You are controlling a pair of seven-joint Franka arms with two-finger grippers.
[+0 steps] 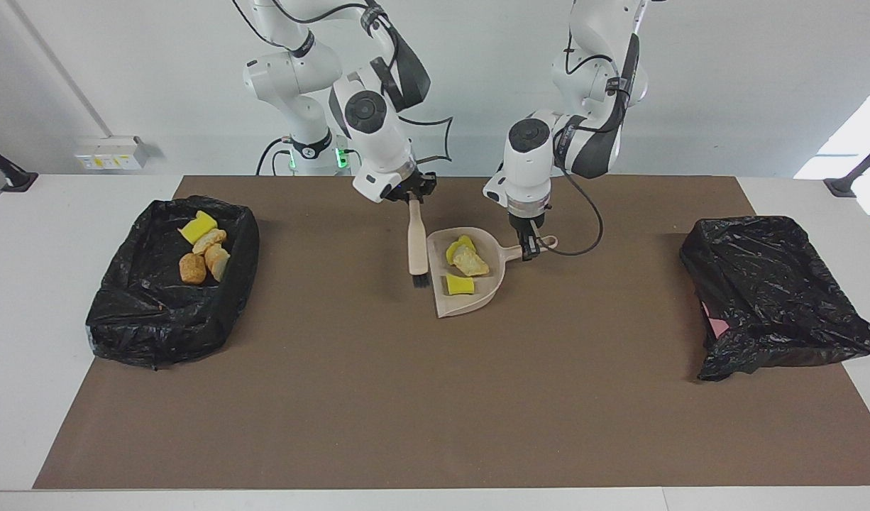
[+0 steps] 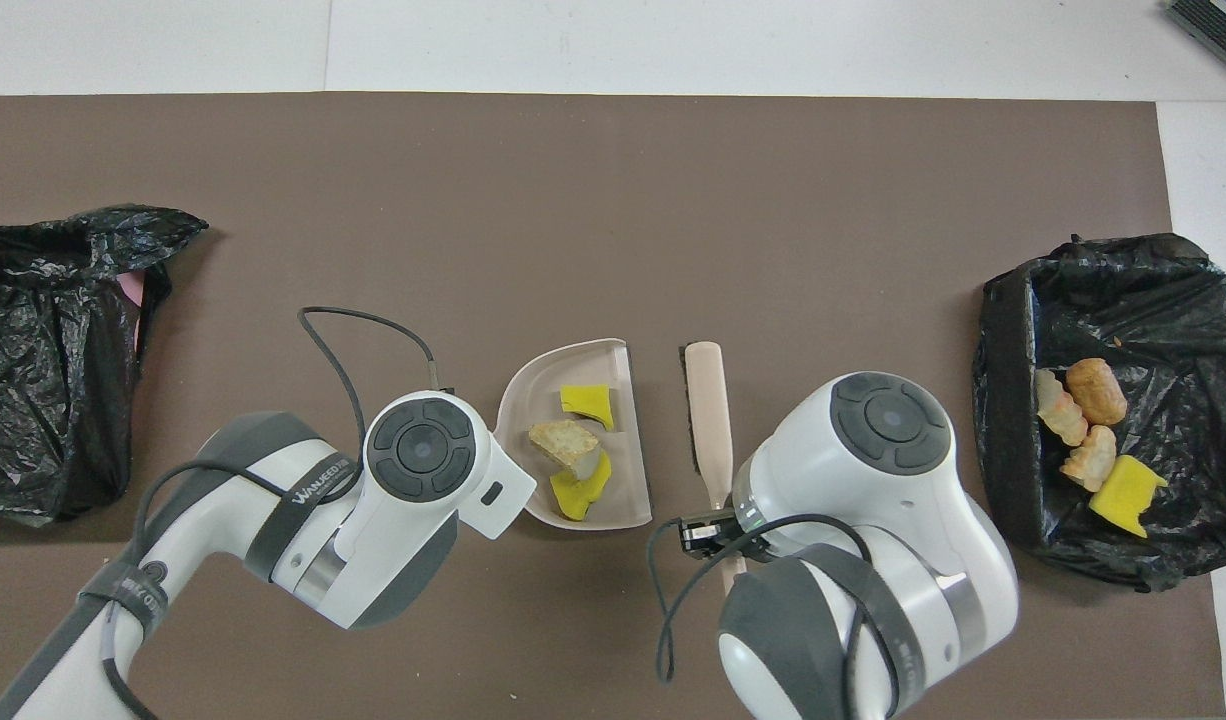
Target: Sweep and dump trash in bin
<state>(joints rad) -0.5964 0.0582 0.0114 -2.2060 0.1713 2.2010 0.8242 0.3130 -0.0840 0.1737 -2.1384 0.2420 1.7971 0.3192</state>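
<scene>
A beige dustpan [image 1: 477, 301] rests on the brown mat mid-table and also shows in the overhead view [image 2: 543, 378]. In it lie three trash pieces: two yellow foam chunks [image 1: 460, 284] [image 1: 458, 248] and a beige lump [image 1: 472, 262]. My left gripper [image 1: 531, 248] is shut on the dustpan's handle [image 1: 546, 243]. My right gripper [image 1: 412, 200] is shut on the top of a beige brush [image 1: 416, 241], which is held up beside the pan with its dark bristles [image 1: 421, 280] clear of the mat. A black-lined bin [image 1: 123, 312] at the right arm's end holds several trash pieces [image 1: 197, 228].
A second black-lined bin [image 1: 768, 291] stands at the left arm's end, with a bit of pink [image 1: 715, 325] showing at its side. The brown mat [image 1: 435, 397] covers the table's middle. A cable [image 1: 591, 227] hangs from the left wrist.
</scene>
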